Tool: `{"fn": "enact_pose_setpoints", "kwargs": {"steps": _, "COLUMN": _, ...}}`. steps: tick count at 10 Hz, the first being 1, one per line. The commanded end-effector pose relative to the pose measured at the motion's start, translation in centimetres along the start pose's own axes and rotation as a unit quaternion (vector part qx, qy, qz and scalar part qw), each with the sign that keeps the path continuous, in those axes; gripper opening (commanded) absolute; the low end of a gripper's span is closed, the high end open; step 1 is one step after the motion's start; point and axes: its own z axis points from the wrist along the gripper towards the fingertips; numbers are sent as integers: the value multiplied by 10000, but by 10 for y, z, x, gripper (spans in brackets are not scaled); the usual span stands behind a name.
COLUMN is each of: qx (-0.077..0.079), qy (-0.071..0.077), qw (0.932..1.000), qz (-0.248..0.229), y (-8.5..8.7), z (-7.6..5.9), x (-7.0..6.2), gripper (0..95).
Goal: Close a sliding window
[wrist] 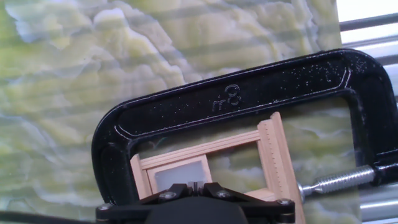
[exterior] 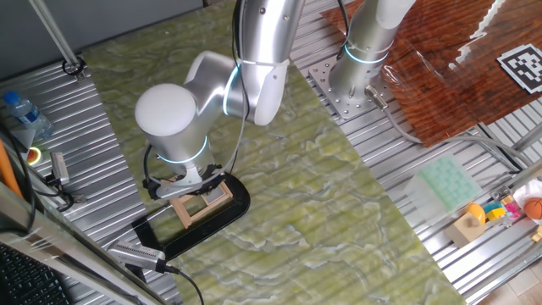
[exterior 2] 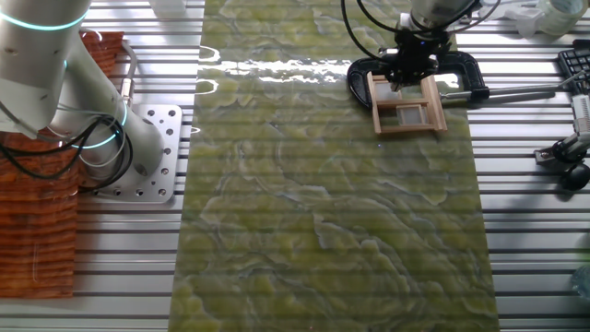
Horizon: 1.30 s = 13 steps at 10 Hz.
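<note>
- Green-veined marble sheeting [exterior 2: 323, 184] covers the middle of the desk, with ribbed metal [exterior 2: 525, 231] bare on either side; nothing lies loose near my work.
- Leftmost in the hand view, the curved back of a black C-clamp [wrist: 205, 106] wraps around the sliding window [wrist: 273, 155]. If I push sideways too hard, I judge the clamp could pivot and take the whole frame with it.
- Next along, the grey pane [wrist: 180, 174] sits at the left end of the light-wood frame, and bare marble shows through the opening to its right. That gap is what I still have to close.
- My fingers [wrist: 194, 188] are low at the pane's near edge, their tips hidden under the black housing, so I cannot tell whether they are parted or pinched on anything.
- Pressing down instead of along the track would probably jam the pane or tip the frame.
- Further right, the upright post [wrist: 277, 162] is the stop; overshooting into it could crack thin wood.
- Rightmost, the clamp's threaded screw [wrist: 339, 180] juts out; sliding that way, I could snag on it.
</note>
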Motion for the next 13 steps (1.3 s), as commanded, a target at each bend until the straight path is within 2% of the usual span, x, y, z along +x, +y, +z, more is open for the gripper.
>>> {"fn": "enact_pose_setpoints", "kwargs": {"steps": 1, "qx": 31, "qy": 5, "qw": 10000, "qz": -54, "y": 0, "z": 0, "x": 0, "gripper": 0}}
{"fn": "enact_pose_setpoints", "kwargs": {"steps": 4, "qx": 117, "qy": -124, "qw": 9994, "qz": -313, "y": 0, "z": 0, "x": 0, "gripper": 0}}
{"fn": "enact_pose_setpoints", "kwargs": {"steps": 13, "qx": 181, "qy": -155, "qw": 9982, "qz": -552, "y": -1, "z": 0, "x": 0, "gripper": 0}}
